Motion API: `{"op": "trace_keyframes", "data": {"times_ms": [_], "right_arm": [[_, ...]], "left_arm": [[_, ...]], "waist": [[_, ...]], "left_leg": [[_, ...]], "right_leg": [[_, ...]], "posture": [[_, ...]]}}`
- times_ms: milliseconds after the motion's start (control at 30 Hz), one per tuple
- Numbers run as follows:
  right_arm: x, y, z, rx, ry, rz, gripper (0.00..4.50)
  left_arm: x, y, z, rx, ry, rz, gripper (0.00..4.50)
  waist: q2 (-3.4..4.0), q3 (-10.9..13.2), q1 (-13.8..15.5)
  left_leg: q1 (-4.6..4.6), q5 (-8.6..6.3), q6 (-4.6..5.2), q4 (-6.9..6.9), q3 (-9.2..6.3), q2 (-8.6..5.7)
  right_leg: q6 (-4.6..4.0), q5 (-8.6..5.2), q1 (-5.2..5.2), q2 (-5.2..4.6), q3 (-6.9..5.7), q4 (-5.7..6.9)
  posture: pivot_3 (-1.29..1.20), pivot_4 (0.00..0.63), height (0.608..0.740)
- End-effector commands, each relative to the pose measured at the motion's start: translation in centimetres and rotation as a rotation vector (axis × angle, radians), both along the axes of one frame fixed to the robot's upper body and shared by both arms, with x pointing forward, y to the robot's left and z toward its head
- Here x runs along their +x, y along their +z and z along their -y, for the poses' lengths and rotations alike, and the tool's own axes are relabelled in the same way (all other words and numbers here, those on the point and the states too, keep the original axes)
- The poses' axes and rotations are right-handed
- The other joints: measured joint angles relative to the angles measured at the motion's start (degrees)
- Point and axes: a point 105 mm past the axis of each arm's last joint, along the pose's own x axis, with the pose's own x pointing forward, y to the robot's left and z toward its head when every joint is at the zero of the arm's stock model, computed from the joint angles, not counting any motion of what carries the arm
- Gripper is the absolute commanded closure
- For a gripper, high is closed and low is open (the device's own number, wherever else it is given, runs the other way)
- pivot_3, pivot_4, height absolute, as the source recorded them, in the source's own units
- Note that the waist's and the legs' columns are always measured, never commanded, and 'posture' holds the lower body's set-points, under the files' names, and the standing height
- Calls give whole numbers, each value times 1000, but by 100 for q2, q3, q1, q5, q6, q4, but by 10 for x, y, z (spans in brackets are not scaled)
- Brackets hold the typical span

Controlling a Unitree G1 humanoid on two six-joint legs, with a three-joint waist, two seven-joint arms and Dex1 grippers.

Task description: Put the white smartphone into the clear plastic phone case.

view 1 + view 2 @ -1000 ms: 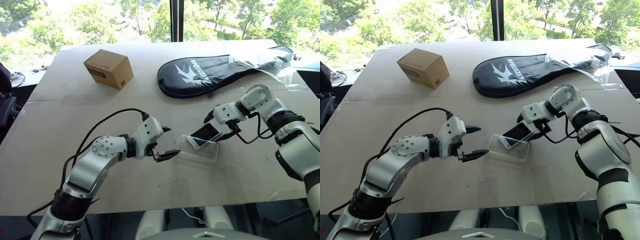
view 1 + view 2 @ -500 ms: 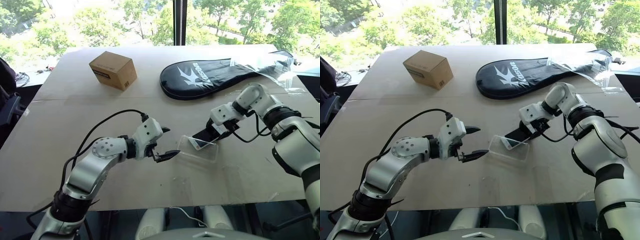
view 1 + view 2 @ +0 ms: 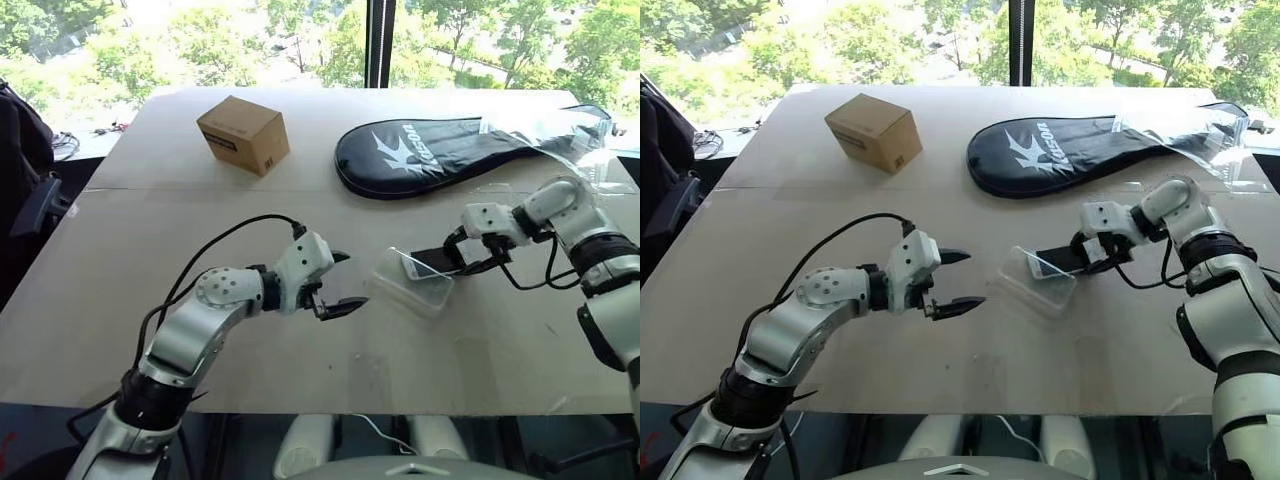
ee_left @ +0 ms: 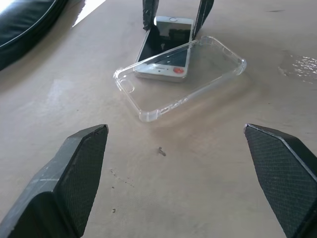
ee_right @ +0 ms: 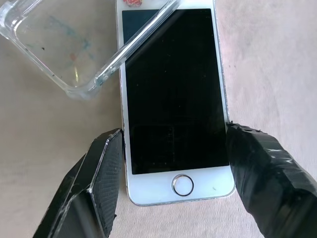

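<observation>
A white smartphone [image 5: 173, 99] with a black screen and a small red mark at its far end lies partly under a colourless, see-through phone case [image 4: 193, 74]. Black fingers [image 5: 99, 188] flank it. Beyond sit a plain brown cardboard box [image 3: 244, 134] and a black racket cover [image 3: 440, 158] bearing white lettering, on a beige table [image 3: 150, 230].

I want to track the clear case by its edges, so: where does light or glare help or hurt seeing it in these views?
Left wrist view: the clear plastic phone case shows bright rim highlights and a soft shadow on the table. Right wrist view: its rim crosses the white smartphone sharply against the black screen. Left eye view: windows blow out, and the case looks faint.
</observation>
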Motion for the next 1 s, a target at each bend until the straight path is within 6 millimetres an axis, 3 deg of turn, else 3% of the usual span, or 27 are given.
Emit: {"op": "trace_keyframes", "data": {"times_ms": [33, 200, 300, 633, 833, 1000], "right_arm": [[-1, 12, 15, -102, 77, 171, 1798], [-4, 36, 6, -102, 171, 316, 1798], [-4, 48, 3, 7, 112, 310, 1798], [1, 60, 31, 64, -149, 271, 1798], [-46, 59, 18, 216, -243, 47, 1798], [-93, 40, -6, 276, -300, -84, 1798]], "left_arm": [[1, 7, 4, 0, -41, 38, 0], [4, 9, 9, 3, -73, 47, 0], [7, 12, 12, 2, -86, 56, 0], [12, 17, 17, -15, -101, 70, 0], [18, 14, 22, -11, -119, 78, 0], [24, 13, 27, -22, -154, 77, 0]], "waist": [[8, 5, 8], [13, 11, -14], [16, 17, -41], [21, 24, -95], [25, 25, -67], [28, 26, -43]], "left_leg": [[-10, 0, 1, 0, -2, 0], [-91, 1, 0, 13, -4, -1], [-107, 1, 0, 13, -3, 1], [-112, 1, 0, 14, -6, 1], [-127, 1, 0, 21, -16, 2], [-141, 1, 0, 31, -23, 1]], "right_leg": [[1, 0, -6, -1, -4, -5], [5, 3, -82, 0, -9, 3], [5, 3, -95, 4, -11, -1], [5, 3, -94, 4, -14, -4], [5, 3, -100, 1, -24, -5], [5, 3, -106, 0, -31, 0]], "posture": [[0, 150, 740], [0, 150, 740], [0, 150, 740], [0, 150, 740], [0, 150, 740], [0, 150, 740]]}}
